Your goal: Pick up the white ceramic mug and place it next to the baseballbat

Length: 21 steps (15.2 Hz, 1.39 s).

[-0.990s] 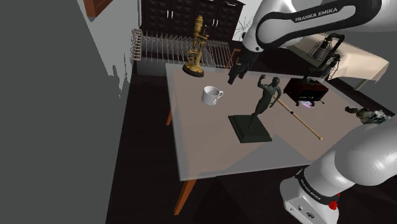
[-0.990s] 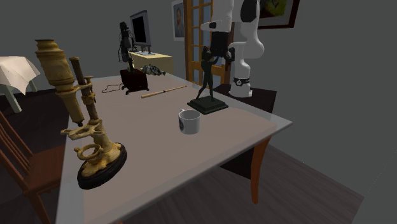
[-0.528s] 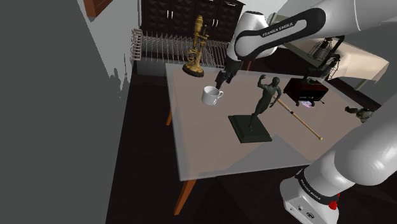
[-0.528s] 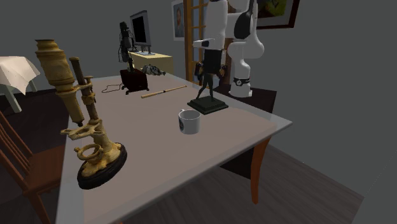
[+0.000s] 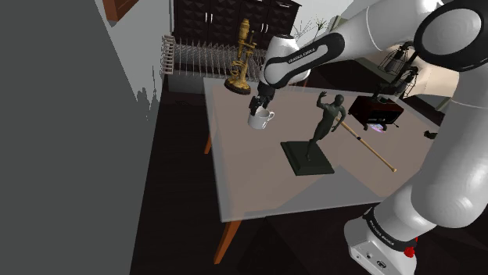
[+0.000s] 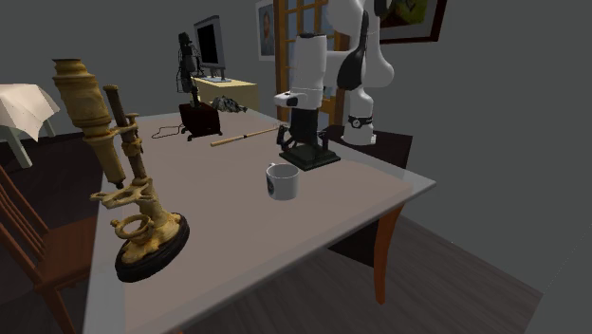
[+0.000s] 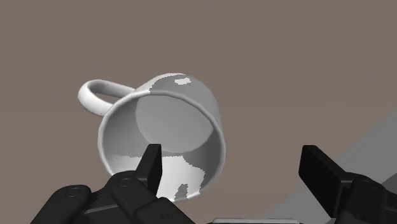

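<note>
Fingers [image 7: 150,170] of the black gripper [image 7: 232,159] stand wide apart, holding nothing. One fingertip sits over the mug's open mouth. The other sits out past the mug's side, over bare tabletop.

A big grey-brown table [image 5: 250,183] on reddish-brown legs carries everything. The white arm [image 5: 305,56] reaches across it from the stand at the shoulder view's lower right. It ends with the gripper [image 5: 256,103] pointing down, just above the mug.

Near the middle of the table a dark statue [image 5: 325,123] of a figure with one raised arm stands upright on a square base. A tall brass microscope [image 5: 242,58] stands upright at the far edge in the shoulder view. In the second exterior view it is nearest the camera. A dark boxy device [image 5: 376,111] sits toward the shoulder view's right. The wooden baseball bat [image 5: 375,154] lies flat just beside that device, on the far side of the statue from the mug.

The white mug [image 5: 259,120] stands upright on the table, between the microscope and the statue and well apart from the bat. Its handle points toward the statue in the shoulder view. From the wrist camera its inside [image 7: 162,124] is plain white wall and floor, and it holds nothing.
</note>
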Each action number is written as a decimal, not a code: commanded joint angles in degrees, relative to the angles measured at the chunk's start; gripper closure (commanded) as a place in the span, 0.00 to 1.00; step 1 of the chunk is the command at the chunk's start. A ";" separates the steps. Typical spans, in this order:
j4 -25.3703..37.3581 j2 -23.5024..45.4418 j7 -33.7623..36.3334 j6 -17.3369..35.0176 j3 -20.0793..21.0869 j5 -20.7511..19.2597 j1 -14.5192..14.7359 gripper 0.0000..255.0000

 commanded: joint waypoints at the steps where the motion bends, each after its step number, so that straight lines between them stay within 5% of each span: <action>1: 3.54 4.16 0.10 0.36 -0.14 -0.49 0.24 0.00; 17: 4.33 8.95 0.32 4.35 -0.44 -0.85 0.27 0.00; 18: 4.33 8.95 0.32 4.35 -0.44 -0.85 0.27 1.00; 21: 4.33 8.95 0.32 4.35 -0.44 -0.85 0.27 1.00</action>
